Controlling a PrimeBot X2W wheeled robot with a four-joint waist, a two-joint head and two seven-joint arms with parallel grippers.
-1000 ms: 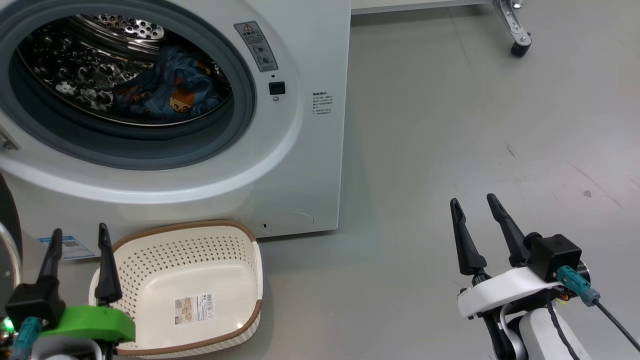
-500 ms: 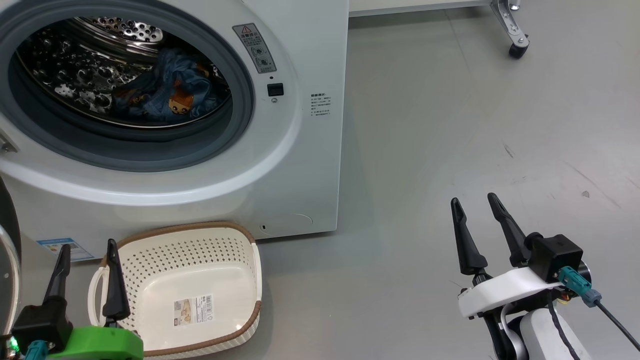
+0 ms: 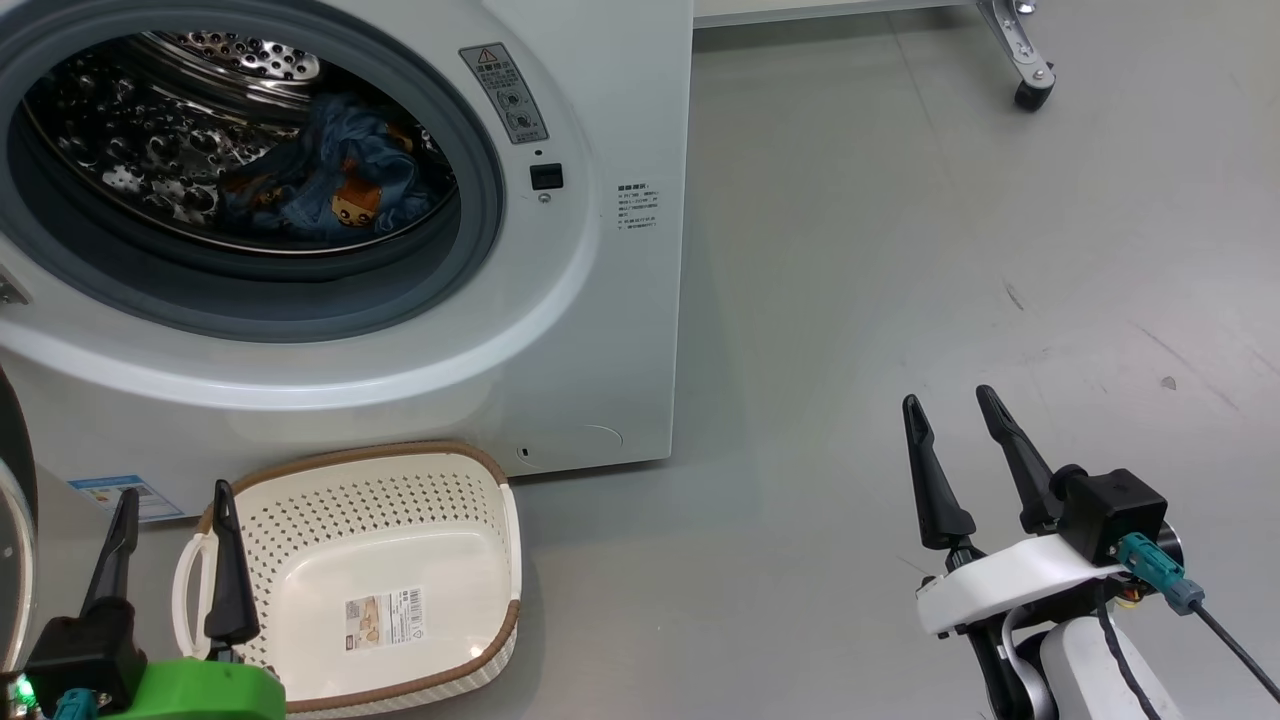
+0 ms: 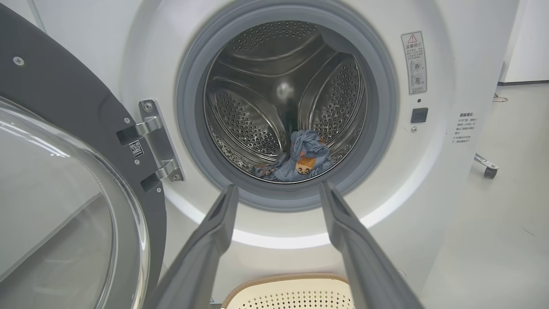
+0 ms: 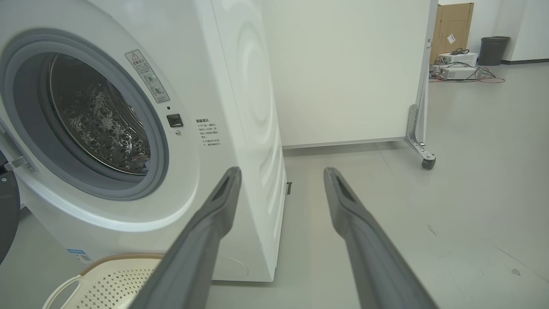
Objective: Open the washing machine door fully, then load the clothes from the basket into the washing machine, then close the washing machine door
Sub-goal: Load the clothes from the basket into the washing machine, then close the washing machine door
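The washing machine (image 3: 620,330) stands at twelve o'clock of the left hand (image 3: 174,490), with the washing machine door (image 4: 64,107) swung wide at nine. The basket (image 3: 360,500) sits just beside that hand at two o'clock, and the clothes (image 3: 340,190) lie inside the drum (image 3: 150,150). Both that hand and the right hand (image 3: 948,396), off at three o'clock, hold their fingers apart, empty.

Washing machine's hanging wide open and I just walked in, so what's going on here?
The robot is loading laundry. The washing machine door stands swung open. The clothes lie inside the drum of the washing machine, and the basket in front of it holds nothing. The left gripper and the right gripper are both open and hold nothing. Judging by this, only closing the door is left.
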